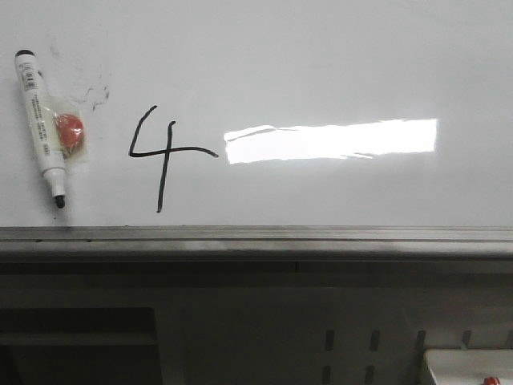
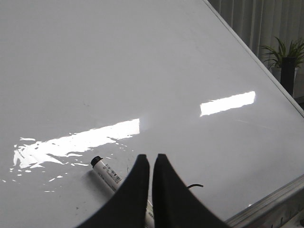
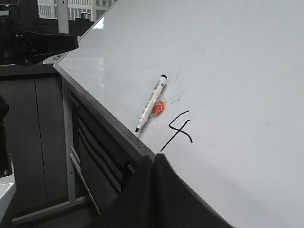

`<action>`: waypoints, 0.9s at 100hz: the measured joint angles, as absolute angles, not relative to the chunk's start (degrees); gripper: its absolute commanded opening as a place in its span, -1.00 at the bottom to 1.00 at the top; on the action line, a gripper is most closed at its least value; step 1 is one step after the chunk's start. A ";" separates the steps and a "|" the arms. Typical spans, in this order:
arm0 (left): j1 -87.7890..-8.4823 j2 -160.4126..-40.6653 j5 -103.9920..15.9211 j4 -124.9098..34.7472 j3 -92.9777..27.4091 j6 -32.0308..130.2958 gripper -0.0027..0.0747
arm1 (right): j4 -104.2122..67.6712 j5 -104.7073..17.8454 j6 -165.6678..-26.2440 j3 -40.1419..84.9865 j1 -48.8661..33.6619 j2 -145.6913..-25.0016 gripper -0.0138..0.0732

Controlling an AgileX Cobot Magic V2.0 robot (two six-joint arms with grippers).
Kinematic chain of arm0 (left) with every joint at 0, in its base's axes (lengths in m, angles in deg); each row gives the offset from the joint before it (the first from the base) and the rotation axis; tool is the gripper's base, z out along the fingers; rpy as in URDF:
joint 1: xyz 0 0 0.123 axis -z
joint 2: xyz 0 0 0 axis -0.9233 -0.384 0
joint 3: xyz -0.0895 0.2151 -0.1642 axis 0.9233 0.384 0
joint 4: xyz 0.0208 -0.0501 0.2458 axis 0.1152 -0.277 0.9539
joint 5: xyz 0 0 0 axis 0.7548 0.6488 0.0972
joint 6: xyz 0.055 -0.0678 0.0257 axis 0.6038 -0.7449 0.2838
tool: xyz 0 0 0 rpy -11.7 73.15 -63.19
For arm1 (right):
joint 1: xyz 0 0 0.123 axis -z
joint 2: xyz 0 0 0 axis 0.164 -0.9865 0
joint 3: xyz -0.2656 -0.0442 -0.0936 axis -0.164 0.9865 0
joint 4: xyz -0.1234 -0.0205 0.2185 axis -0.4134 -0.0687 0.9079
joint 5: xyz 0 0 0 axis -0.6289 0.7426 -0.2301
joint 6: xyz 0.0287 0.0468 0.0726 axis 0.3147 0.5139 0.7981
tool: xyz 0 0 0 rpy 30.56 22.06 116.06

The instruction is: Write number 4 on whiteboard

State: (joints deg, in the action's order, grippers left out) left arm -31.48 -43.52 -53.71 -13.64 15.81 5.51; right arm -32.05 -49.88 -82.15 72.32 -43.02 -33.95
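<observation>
One black number 4 (image 1: 164,157) complete on whiteboard (image 1: 321,64), left of glare. Marker (image 1: 40,127) lies uncapped beside it. Left gripper (image 2: 150,164), right gripper (image 3: 154,164) jaws closed, empty. Judgement: retreat clear, avoid smearing ink.

Potted plant (image 2: 284,59): green fronds in a dark planter, standing before pale vertical blinds (image 2: 247,23). Window (image 3: 71,9): daylight, office building facade outside. Dark grey cabinet (image 3: 33,142): flat panels, pale metal leg frame (image 3: 69,142). Ceiling light: bright, rectangular, seen only as reflection.
</observation>
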 measured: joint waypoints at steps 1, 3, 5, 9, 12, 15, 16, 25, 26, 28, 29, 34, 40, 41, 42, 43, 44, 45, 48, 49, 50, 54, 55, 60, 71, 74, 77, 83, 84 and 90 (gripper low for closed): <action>-31.48 -43.52 -53.71 -13.64 15.81 5.51 -0.98 | -32.05 -49.88 -82.15 72.32 -43.02 -33.95 -0.83; -31.48 -43.52 -53.71 -13.64 15.81 5.51 -0.98 | -32.05 -49.88 -82.15 72.32 -43.02 -33.95 -0.83; -31.48 -43.52 -53.71 -13.64 15.91 5.51 -0.98 | -32.05 -49.88 -82.15 72.32 -43.02 -33.95 -0.83; -31.48 -43.52 -53.71 -13.64 15.95 5.51 -0.98 | -32.05 -49.88 -82.15 72.32 -43.02 -33.91 -0.83; -31.48 -43.52 -53.55 -13.64 16.08 5.51 -0.98 | -32.05 -49.88 -82.15 72.32 -43.02 -33.91 -0.83; -31.48 -43.52 -53.45 -13.88 16.08 5.51 -0.98 | -32.05 -49.94 -82.15 72.32 -43.02 -33.81 -0.83; -31.59 -43.52 -53.33 -13.89 16.20 5.51 -0.98 | -32.05 -49.94 -82.15 72.32 -43.02 -33.81 -0.83; -32.57 -43.52 -52.72 -14.14 16.31 5.51 -0.98 | -32.05 -50.02 -82.15 72.32 -43.02 -33.81 -0.83; -32.92 -43.52 -52.60 -14.14 16.31 5.51 -0.98 | -32.05 -50.02 -82.15 72.32 -43.02 -33.81 -0.83; -33.33 -43.52 -52.59 -14.14 16.31 5.51 -0.98 | -32.05 -50.02 -82.15 72.32 -43.02 -33.81 -0.83; -33.82 -43.52 -52.46 -14.14 16.31 5.51 -0.98 | -32.05 -50.02 -82.15 72.32 -43.02 -33.81 -0.83; -36.19 -43.52 -52.34 -14.14 16.31 5.51 -0.98 | -32.05 -50.02 -82.15 72.32 -43.02 -33.81 -0.83; -40.62 -43.49 -52.24 -14.14 16.61 5.51 -0.98 | -32.05 -50.02 -82.15 72.32 -43.02 -33.81 -0.83; -41.17 -43.37 -52.24 -14.14 16.67 5.51 -0.98 | -32.05 -50.02 -82.15 72.32 -43.02 -33.81 -0.83; -41.76 -43.37 -52.24 -14.14 16.70 5.51 -0.98 | -32.05 -50.02 -82.15 72.32 -43.02 -33.81 -0.83; -42.95 -43.24 -52.24 -14.14 16.88 5.51 -0.98 | -32.05 -50.12 -82.15 72.32 -43.02 -33.81 -0.83; -43.55 -43.24 -52.24 -14.14 17.04 5.51 -0.98 | -32.05 -50.08 -82.15 72.32 -43.02 -33.81 -0.83; -44.77 -43.08 -52.24 -14.14 17.26 5.51 -0.98 | -32.05 -50.08 -82.15 72.32 -43.02 -33.81 -0.83; -47.30 -42.88 -52.24 -14.14 17.82 5.51 -0.98 | -32.05 -50.08 -82.15 72.32 -43.02 -33.81 -0.83; -47.94 -42.75 -52.24 -14.14 17.98 5.51 -0.98 | -32.05 -50.08 -82.15 72.32 -43.02 -33.81 -0.83; -49.22 -42.74 -52.24 -14.14 18.33 5.51 -0.98 | -32.05 -50.08 -82.15 72.32 -43.02 -33.81 -0.83; -52.98 -42.62 -52.35 -14.17 19.51 5.51 -0.98 | -32.05 -50.08 -82.15 72.32 -43.02 -33.81 -0.83; -53.57 -42.62 -52.35 -14.27 19.72 5.51 -0.98 | -32.05 -50.08 -82.15 72.32 -43.02 -33.81 -0.83; -57.60 -42.62 -52.35 -14.63 21.34 5.51 -0.98 | -32.05 -50.08 -82.15 72.32 -43.02 -33.81 -0.83; -63.28 -42.62 -52.35 -15.79 24.79 5.51 -0.98 | -32.05 -50.15 -82.15 72.32 -43.02 -33.81 -0.83; -63.99 -42.62 -51.55 -15.77 24.81 5.51 -0.98 | -32.05 -50.15 -82.15 72.32 -43.02 -33.81 -0.83; -64.52 -42.62 -51.44 -15.77 24.81 5.51 -0.98 | -32.05 -50.15 -82.15 72.32 -43.02 -33.81 -0.83; -65.14 -42.62 -51.52 -15.77 24.81 5.51 -0.98 | -32.05 -50.15 -82.15 72.32 -43.02 -33.81 -0.83; -65.13 -42.62 -51.33 -15.77 24.81 5.51 -0.98 | -32.05 -50.15 -82.15 72.32 -43.02 -33.81 -0.83; -65.13 -42.62 -49.05 -15.77 24.81 5.51 -0.98 | -32.05 -50.15 -82.15 72.32 -43.02 -33.81 -0.83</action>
